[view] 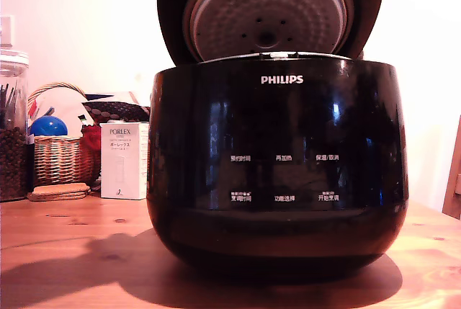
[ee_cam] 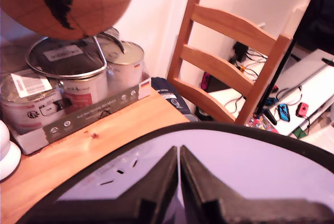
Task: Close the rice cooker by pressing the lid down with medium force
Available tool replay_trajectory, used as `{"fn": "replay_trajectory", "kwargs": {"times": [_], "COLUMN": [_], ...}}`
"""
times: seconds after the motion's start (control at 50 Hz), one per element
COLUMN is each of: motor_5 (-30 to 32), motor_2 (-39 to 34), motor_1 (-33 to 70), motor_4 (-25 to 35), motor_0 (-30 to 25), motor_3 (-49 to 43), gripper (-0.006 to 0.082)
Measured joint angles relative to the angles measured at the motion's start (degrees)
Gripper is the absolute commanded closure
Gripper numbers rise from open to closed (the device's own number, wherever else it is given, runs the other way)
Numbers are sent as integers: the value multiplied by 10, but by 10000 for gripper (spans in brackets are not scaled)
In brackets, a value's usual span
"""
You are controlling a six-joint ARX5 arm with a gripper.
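The rice cooker is a big glossy black pot with a white PHILIPS logo, standing on the wooden table close to the exterior camera. Its lid stands raised at the back, showing the white dimpled inner plate with small holes and a grey knob. In the wrist view the lid's shiny outer dome fills the lower picture, and my gripper is right over it with both black fingers pressed together and nothing between them. Whether the fingertips touch the dome cannot be told. The exterior view does not show the gripper.
At the exterior view's left stand a glass jar, a wicker basket with a blue ball, cork coasters and a white Porlex box. The wrist view shows a wooden chair, boxed steel pots and a cork globe.
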Motion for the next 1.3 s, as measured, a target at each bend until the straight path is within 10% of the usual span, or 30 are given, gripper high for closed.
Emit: {"fn": "replay_trajectory", "kwargs": {"times": [0.54,1.3], "motor_5": [-26,40], "motor_2": [-160,-167], "motor_1": [-69,-10], "motor_4": [-59,-33], "motor_0": [-16,-94], "motor_3": [137,273], "gripper": [791,791]}}
